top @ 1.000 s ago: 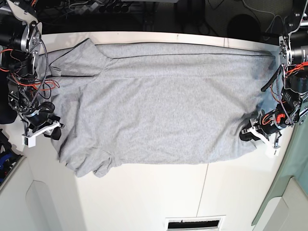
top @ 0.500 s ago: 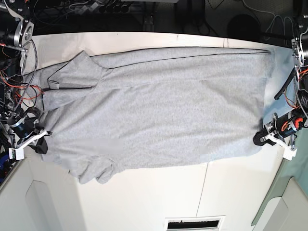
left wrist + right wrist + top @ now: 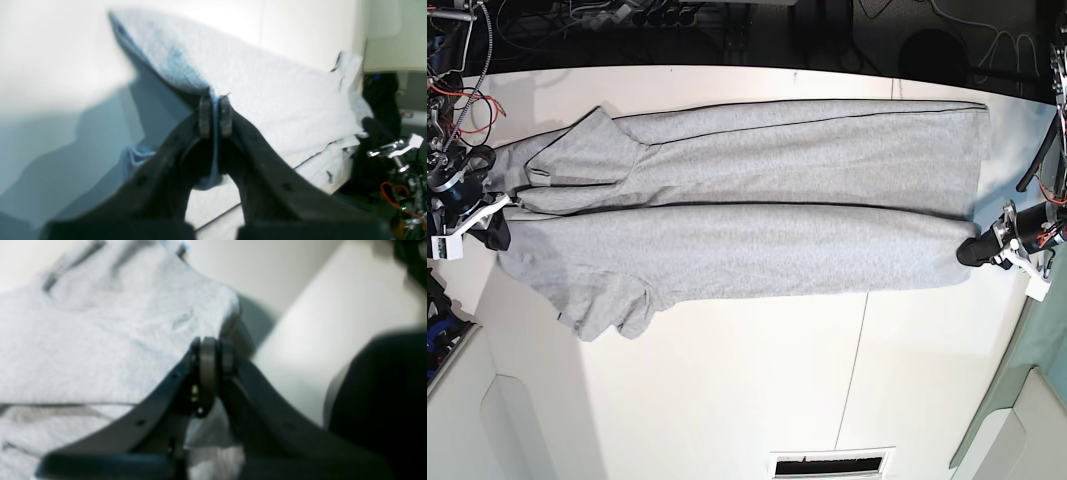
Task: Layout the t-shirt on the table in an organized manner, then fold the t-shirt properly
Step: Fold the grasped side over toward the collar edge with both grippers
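The heather-grey t-shirt (image 3: 757, 240) is stretched sideways across the white table (image 3: 727, 390), plain side up, with a long crease along its middle. My left gripper (image 3: 972, 252) is shut on the shirt's near corner at the right end. The left wrist view shows its pads (image 3: 205, 115) pinching cloth (image 3: 267, 83). My right gripper (image 3: 499, 222) is shut on the shirt's left end, by the sleeves. The right wrist view shows that gripper (image 3: 213, 355) clamped on a raised fold (image 3: 100, 340). One sleeve (image 3: 612, 315) hangs toward the front. No lettering shows.
A thin dark seam (image 3: 852, 370) runs across the bare front half of the table. A vent slot (image 3: 832, 465) sits at the front edge. Cables and electronics (image 3: 657, 20) line the back. A pale green panel (image 3: 1027, 400) borders the right side.
Both grippers have moved outward and toward the back, the left still shut on the shirt and the right now shut on it too. The shirt is pulled longer and tauter, and its near edge has shifted toward the back.
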